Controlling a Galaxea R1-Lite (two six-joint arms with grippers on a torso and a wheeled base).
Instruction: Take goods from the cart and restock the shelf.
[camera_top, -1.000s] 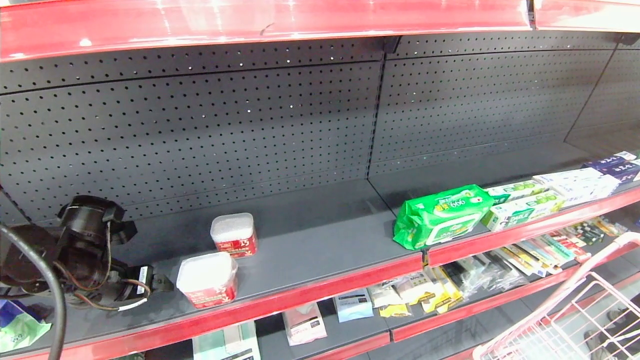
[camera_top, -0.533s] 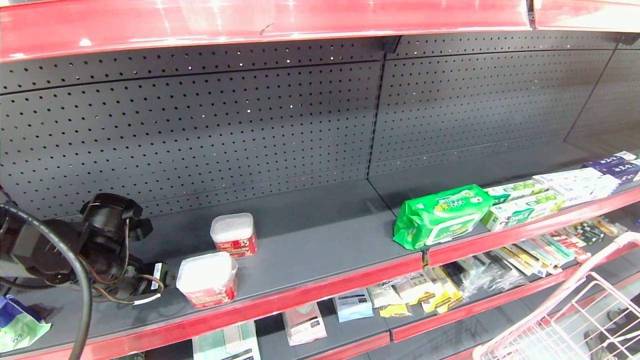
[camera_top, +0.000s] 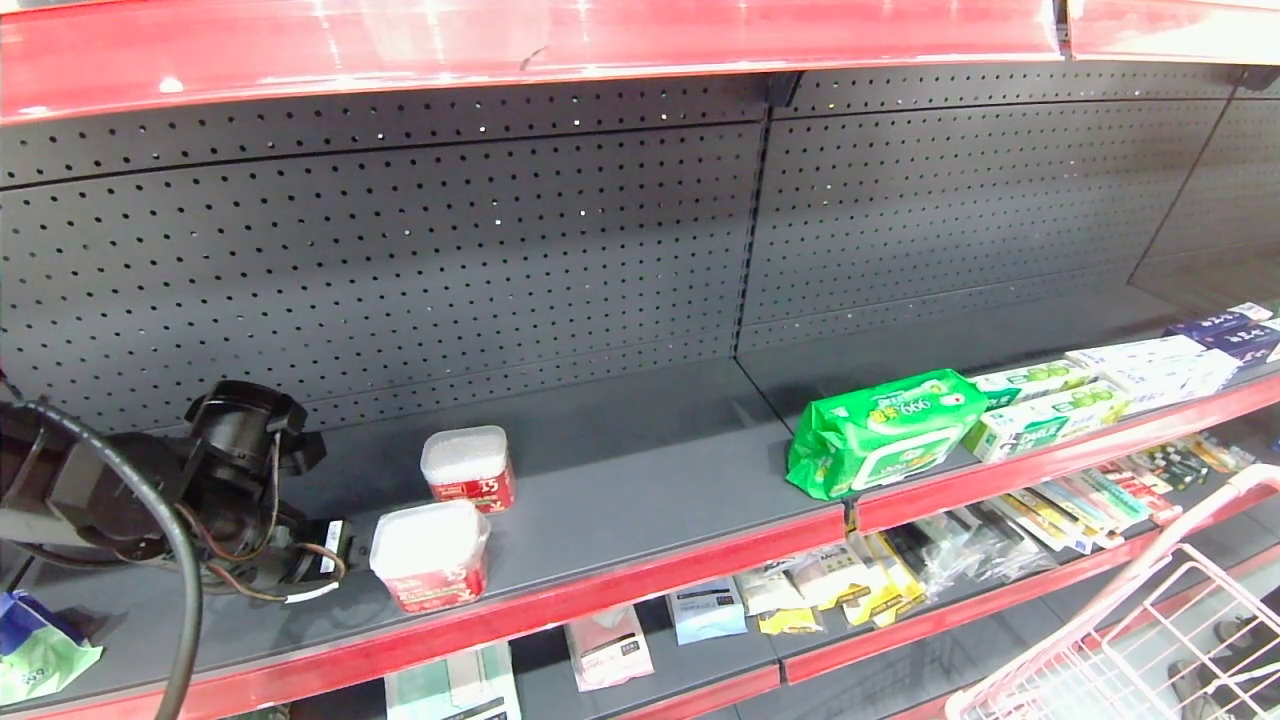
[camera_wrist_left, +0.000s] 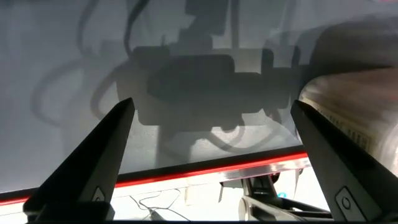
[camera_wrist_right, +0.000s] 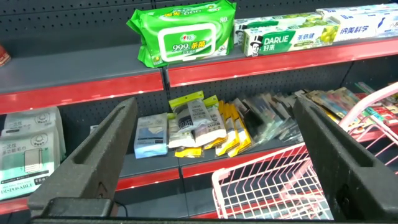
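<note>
**A:** Starting at the left. What is the left end effector (camera_wrist_left: 211, 106) doing?

**B:** It is lying low on the shelf (camera_top: 620, 500), fingers spread wide and gripping nothing. The front jar (camera_top: 430, 555) is standing upright just beside one finger (camera_wrist_left: 339, 180), close to the red front edge. I cannot tell whether they are touching.

**A:** Further along?

**B:** The back jar (camera_top: 467, 468) is sitting just behind it, deeper in. After a bare stretch, a green wipes pack (camera_top: 880, 430) is lying against the toothpaste boxes (camera_top: 1040, 410).

**A:** Right side?

**B:** The right end effector (camera_wrist_right: 214, 106) is hanging wide and empty near the pink cart (camera_top: 1150, 640), facing the lower shelves.

**A:** Which step?

**B:** I am reading it as a sideways push still under way, with the front jar shifting and the grip open. Next, I am guessing, the left arm is needing a straight pull-back so no finger tips the jar. The right one is looking best placed to dip into the cart.
</note>
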